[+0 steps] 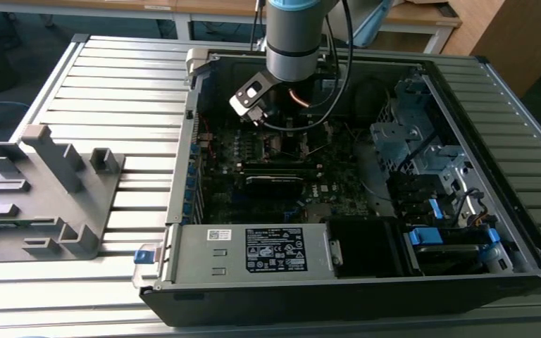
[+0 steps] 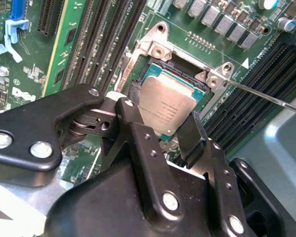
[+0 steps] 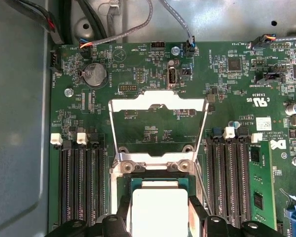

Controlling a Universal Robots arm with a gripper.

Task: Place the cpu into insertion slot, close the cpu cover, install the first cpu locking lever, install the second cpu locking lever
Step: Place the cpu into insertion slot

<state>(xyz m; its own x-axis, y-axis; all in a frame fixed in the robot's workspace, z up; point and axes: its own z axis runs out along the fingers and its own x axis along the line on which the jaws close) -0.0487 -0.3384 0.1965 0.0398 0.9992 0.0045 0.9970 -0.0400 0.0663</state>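
While the gripper pinches the cpu by two opposite edges, jaws spread just chip-wide, the chip sits over the insertion slot; whether it is seated I cannot tell. Cpu cover is swung open. Memory slots flank the socket, and a thin lever rod juts aside.

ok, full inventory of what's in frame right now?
cpu: 1, pale silver, at the insertion slot
insertion slot: 1, dark with silver rim, on the motherboard
cpu cover: 1, silver frame, swung open
locking levers: 2 seen, thin silver rods, by the slot
memory slots: several, black, both sides of the slot
motherboard: 1, green, inside the case
case: 1, black, on the table
table: 1, grey slats
fixture: 1, grey, exterior view's left of the case
arm: 1, grey, reaching into the case
gripper: 1, black, jaws closed on the cpu's edges
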